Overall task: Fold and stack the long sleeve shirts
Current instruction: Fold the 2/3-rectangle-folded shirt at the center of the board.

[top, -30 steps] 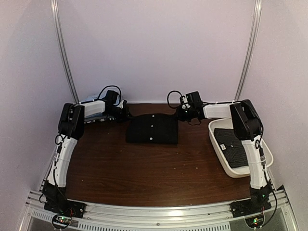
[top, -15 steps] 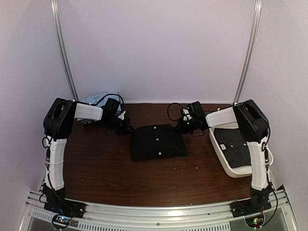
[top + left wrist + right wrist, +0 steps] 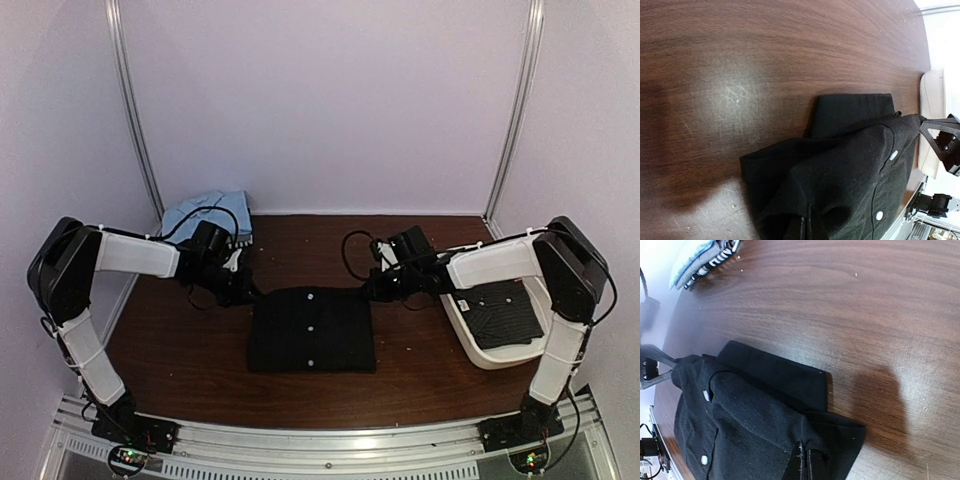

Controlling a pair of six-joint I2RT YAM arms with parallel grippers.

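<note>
Two far corners of the black shirt (image 3: 311, 335), pinched tight in left gripper (image 3: 246, 294) and right gripper (image 3: 371, 291); we move both level, holding the fold square.

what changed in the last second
The left claw and right claw stayed shut on the far corners of the black shirt and dragged it toward the near edge. The tray and the dotted shirt in it stayed put.

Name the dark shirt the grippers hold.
The plain black shirt with white buttons: the left gripper and right gripper pinch its far corners. The patterned shirt lies in the tray.
</note>
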